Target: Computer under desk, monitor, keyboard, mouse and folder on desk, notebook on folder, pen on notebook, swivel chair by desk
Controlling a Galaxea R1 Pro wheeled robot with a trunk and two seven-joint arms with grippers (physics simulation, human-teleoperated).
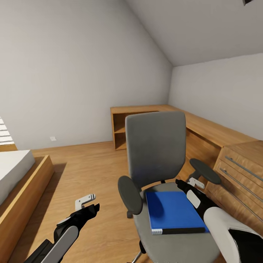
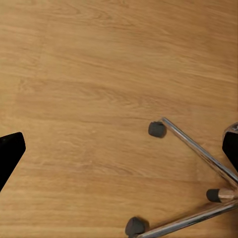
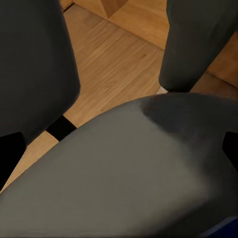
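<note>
Bedroom with sloped white ceiling and wood-plank floor (image 1: pixel 95 164). Grey upholstered swivel chair (image 1: pixel 155 146) stands in the middle foreground of the head view, backrest upright, two dark oval armrests, one on each side of the seat. Blue flat folder with a black spine edge (image 1: pixel 175 212) lies flat on the chair's seat, toward the seat's right half, spine facing the camera. No label or writing readable on its cover; a small pale patch at the spine's left corner is too small to read.

Long light-wood desk (image 1: pixel 204 128) runs along the right wall behind the chair, with open shelves at its far end and a drawer unit with metal bar handles (image 1: pixel 237 168) at near right. Desk top bare where it shows. Wooden bed frame with a white mattress (image 1: pixel 18 179) at the left edge. Small white wall socket (image 1: pixel 53 138) low on the far wall.

Left gripper (image 1: pixel 88 204), black with a pale finger piece, hangs over bare floor to the left of the chair, well apart from the seat. In the left wrist view its dark fingertips sit at opposite picture edges, jaws wide apart, nothing between them; beneath are the chair's chrome base legs and dark castors (image 2: pixel 156 129).

Right gripper (image 1: pixel 184 185), black on a white forearm, is over the seat's rear right, just beside the folder's far right corner. Right wrist view: dark fingertips far apart, jaws spread and holding nothing, grey seat cushion (image 3: pixel 129 168) below, a sliver of blue at the corner.
</note>
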